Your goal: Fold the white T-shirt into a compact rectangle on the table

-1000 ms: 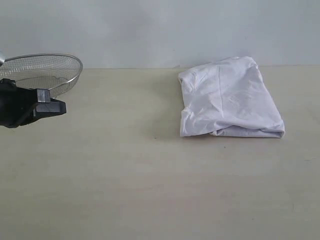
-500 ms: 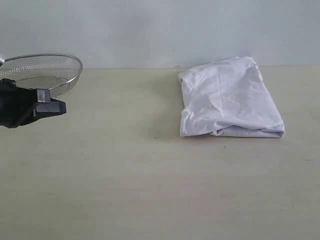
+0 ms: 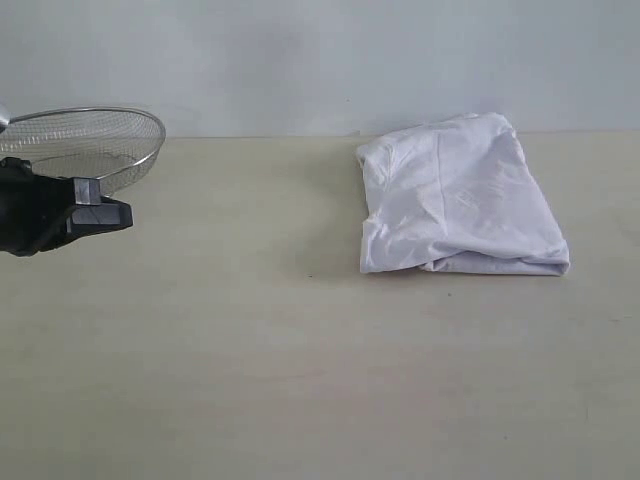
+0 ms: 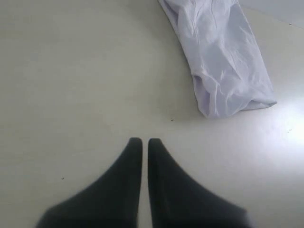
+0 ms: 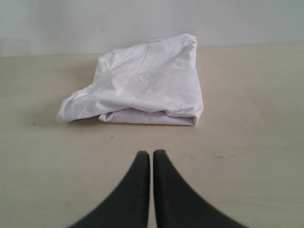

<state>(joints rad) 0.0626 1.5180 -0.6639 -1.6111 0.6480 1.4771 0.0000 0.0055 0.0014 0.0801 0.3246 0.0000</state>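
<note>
Jaws pressed together and empty, the left gripper [image 4: 141,141] hangs over the table [image 3: 250,360] in front of a wire-mesh basket [image 3: 95,140]; the right gripper [image 5: 151,154], likewise closed, faces the white T-shirt [image 3: 455,200], lying folded far right.

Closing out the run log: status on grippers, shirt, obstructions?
Left gripper shut, empty, clear of shirt. Right gripper shut, empty. White T-shirt folded in rough rectangle on table. Mesh basket well apart, nothing blocking.
</note>
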